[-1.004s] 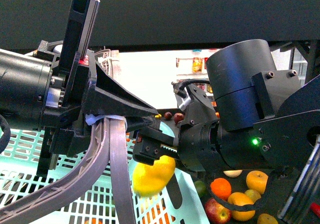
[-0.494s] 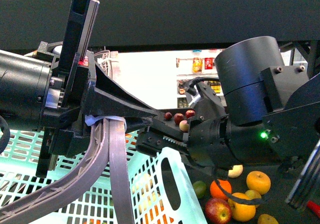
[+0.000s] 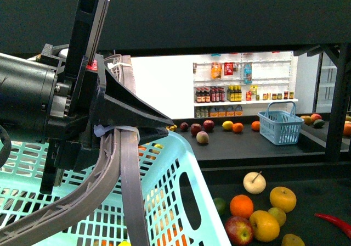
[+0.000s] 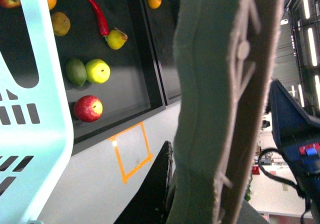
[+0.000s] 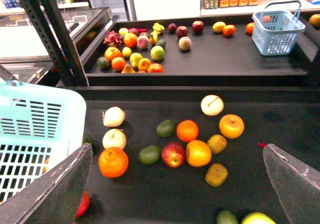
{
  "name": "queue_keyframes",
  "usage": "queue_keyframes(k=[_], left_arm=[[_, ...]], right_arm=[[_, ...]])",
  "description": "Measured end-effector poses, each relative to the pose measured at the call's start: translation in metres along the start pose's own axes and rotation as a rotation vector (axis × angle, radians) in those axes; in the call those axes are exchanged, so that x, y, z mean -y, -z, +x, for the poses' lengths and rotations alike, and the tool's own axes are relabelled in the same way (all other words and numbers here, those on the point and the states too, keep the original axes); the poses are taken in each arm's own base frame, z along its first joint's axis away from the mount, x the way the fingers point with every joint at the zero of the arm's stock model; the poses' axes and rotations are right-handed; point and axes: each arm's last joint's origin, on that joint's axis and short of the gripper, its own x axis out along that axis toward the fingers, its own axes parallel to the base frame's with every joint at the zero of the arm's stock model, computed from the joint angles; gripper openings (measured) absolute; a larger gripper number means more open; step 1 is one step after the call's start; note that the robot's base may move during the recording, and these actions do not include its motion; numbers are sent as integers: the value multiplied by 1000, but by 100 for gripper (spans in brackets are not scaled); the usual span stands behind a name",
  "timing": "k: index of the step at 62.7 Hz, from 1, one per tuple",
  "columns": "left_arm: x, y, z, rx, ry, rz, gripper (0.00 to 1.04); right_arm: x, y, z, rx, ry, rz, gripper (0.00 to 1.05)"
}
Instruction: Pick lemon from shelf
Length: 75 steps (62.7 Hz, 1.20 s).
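Observation:
The shelf is a black rack with wide tiers; its lower tier carries loose fruit. No lemon is in either gripper. A yellow sliver shows low inside the pale teal basket; I cannot tell what it is. My left gripper is shut, close to the camera, beside the basket's grey handles, which fill the left wrist view. My right gripper is open and empty above the fruit on the lower tier, its fingers wide apart. It is out of the front view.
Apples, oranges and green fruit lie on the lower tier, with a red chilli. The far tier holds more fruit and a small blue basket. A black post stands beside the teal basket.
One second ago my right gripper held a yellow lemon over the teal basket. Half a second ago its jaws were empty. The right arm has since drawn back out of the front view.

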Motion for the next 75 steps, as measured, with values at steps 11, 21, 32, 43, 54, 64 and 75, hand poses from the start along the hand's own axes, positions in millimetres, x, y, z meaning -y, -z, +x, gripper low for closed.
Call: queue_keyframes(k=[11,21,32,43,54,64,75], left_arm=[[0,0,0,0,0,0,9],[0,0,0,1,-1,-1,9],[0,0,0,2,-1,-2,9],[0,0,0,-1,1,-2,9],[0,0,0,1,0,-1,9],[0,0,0,1,-1,-1,9],[0,0,0,1,0,-1,9]], right_arm=[[1,19,-73,74,74,-27,89],[-10,61,-95,166,104,-48,63],[-15,103,-84,99,81,-43,34],[-15,117,-84,123,78,-46,5],[-14,131,-82,114,78,-46,7],[-14,139,-81,114,78,-46,7],[-14,146,-81,116,78,-46,7]])
